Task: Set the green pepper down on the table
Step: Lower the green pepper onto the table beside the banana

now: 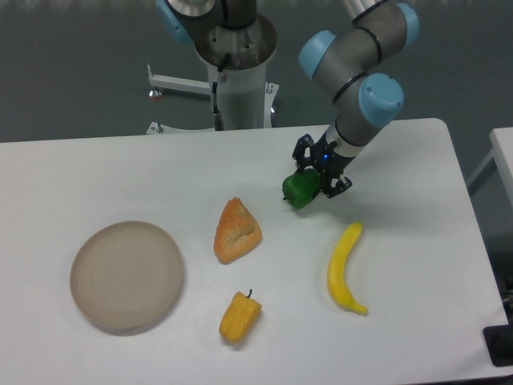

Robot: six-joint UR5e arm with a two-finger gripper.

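My gripper point(311, 183) pinches the green pepper point(300, 190) low over the table point(417, 160). It possibly touches down already; releasing remains.

No readable text (on anything visible).

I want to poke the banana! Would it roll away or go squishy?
The banana is curved and lies flat on the table, so it would probably spin or slide, not roll far. Its skin looks smooth and glossy, maybe plastic, so it likely stays stiff.
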